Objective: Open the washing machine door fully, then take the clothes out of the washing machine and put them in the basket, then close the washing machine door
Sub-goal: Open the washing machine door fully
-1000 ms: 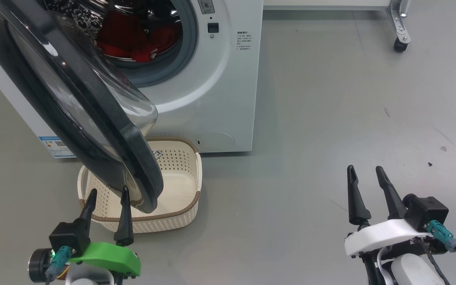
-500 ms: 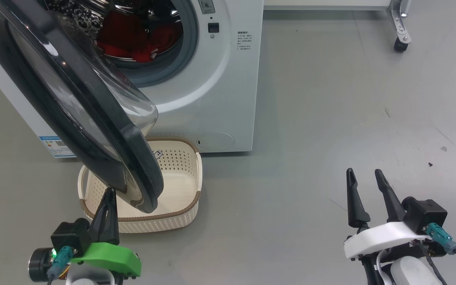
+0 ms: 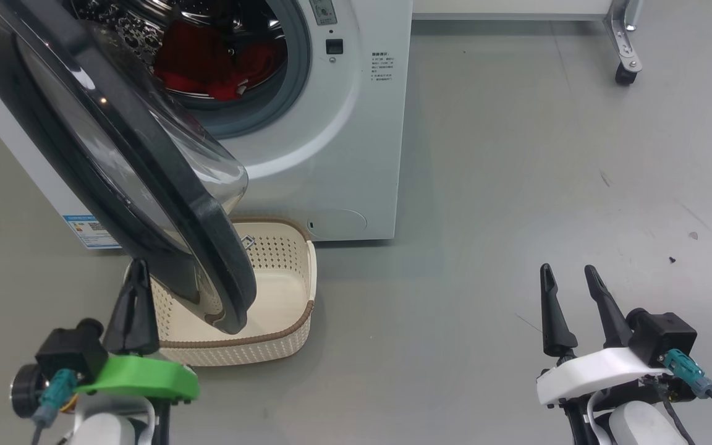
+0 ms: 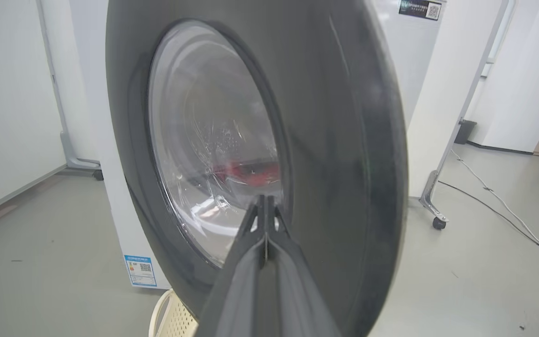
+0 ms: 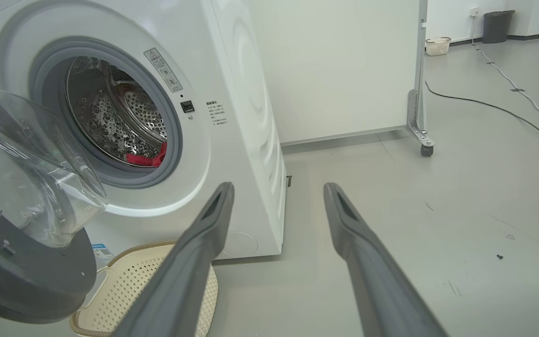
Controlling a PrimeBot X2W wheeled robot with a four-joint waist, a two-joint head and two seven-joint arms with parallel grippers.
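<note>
Head view: The washing machine (image 3: 343, 154) stands on the grey floor (image 3: 517, 185) with its opening exposed. The washing machine door (image 3: 211, 247) is swung outward on the machine's left side, and its lower rim overlaps the basket (image 3: 257, 353) in this view. The basket sits on the floor directly in front of the machine and holds no garments. The clothes (image 3: 195, 62) lie inside the drum. The left gripper (image 3: 138, 267) has its fingers pressed together with nothing between them; it points upward just beside the door's lower left rim. The right gripper (image 3: 567, 270) is well apart from the machine, with its fingers spread and empty.

Left wrist view: The two closed fingers point at the outer face of the door, where the glass centre meets the black rim. Contact with the door cannot be confirmed. Red fabric is visible through the glass. A blue label sticker (image 4: 141, 270) is on the machine's lower front, and a corner of the basket appears below the door.

Right wrist view: The fingers are wide apart with only the machine's lower corner and bare floor visible between them. The red clothes rest at the bottom lip of the drum. The door's glass bowl projects at the left, above the basket.
</note>
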